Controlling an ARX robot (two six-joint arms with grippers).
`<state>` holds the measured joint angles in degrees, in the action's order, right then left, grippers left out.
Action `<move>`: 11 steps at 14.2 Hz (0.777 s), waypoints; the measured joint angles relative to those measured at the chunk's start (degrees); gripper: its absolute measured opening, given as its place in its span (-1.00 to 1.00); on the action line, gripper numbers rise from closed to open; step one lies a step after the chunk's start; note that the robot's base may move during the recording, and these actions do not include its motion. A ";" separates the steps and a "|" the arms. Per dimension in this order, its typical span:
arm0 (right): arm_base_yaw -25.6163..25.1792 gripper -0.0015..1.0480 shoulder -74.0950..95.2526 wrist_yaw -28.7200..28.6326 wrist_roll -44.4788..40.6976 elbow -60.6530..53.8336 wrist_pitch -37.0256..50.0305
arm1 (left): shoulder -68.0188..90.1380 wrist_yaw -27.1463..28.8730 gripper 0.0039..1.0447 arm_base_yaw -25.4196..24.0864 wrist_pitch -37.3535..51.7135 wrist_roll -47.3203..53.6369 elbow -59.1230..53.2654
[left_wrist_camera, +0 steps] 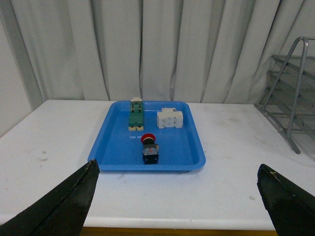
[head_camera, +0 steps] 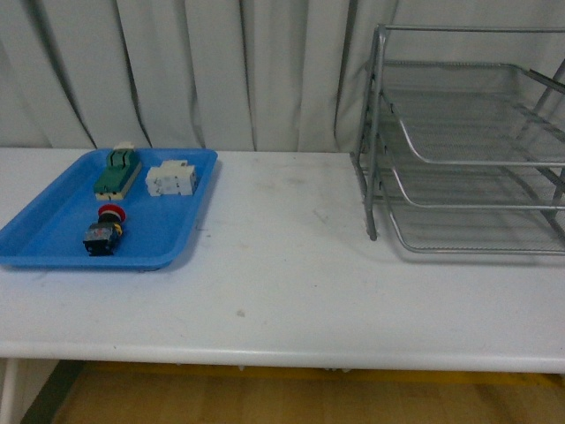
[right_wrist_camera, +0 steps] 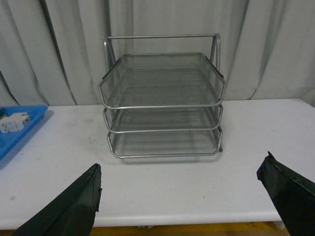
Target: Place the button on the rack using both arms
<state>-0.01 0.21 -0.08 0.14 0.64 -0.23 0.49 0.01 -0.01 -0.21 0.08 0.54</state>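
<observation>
Front cam: I'm seeing the button (head_camera: 106, 231) lying on its side in the blue tray (head_camera: 53, 238) on the L side of the white table (head_camera: 282, 274), red cap pointing toward the back, dark body toward me. It's sitting in the near part of the tray, w/ the green-and-cream block (head_camera: 117, 172) just behind it and the white blocks (head_camera: 171, 177) further back and to the R, none of them touching it. The rack (head_camera: 468, 159) is standing well apart on the R side of the table, three mesh tiers stacked in the frame, partly running out of shot. A pale curtain (head_camera: 221, 62) is hanging behind everything. L wrist cam: the left gripper (left_wrist_camera: 178, 167) is hanging above the table edge w/ its jaws spread wide and nothing between them; only the two dark fingers (left_wrist_camera: 64, 201) are showing in the lower corners. The button (left_wrist_camera: 150, 149) is lying ahead of it in the tray (left_wrist_camera: 118, 142), roughly centred between the jaws but well short of them. R wrist cam: the right gripper (right_wrist_camera: 182, 164) is also sitting w/ jaws wide apart, gripping nothing, and it's facing the rack (right_wrist_camera: 162, 98) straight on, open fronts of the tiers toward the cam. A corner of the tray (right_wrist_camera: 19, 132) w/ the white blocks (right_wrist_camera: 14, 122) is showing at the edge.
</observation>
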 joint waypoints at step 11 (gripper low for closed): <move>0.00 0.87 0.00 0.00 0.00 0.00 0.02 | 0.00 0.00 0.88 0.00 0.00 0.00 0.00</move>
<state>-0.01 0.21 -0.08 0.14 0.64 -0.21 0.49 0.01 -0.01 -0.21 0.08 0.54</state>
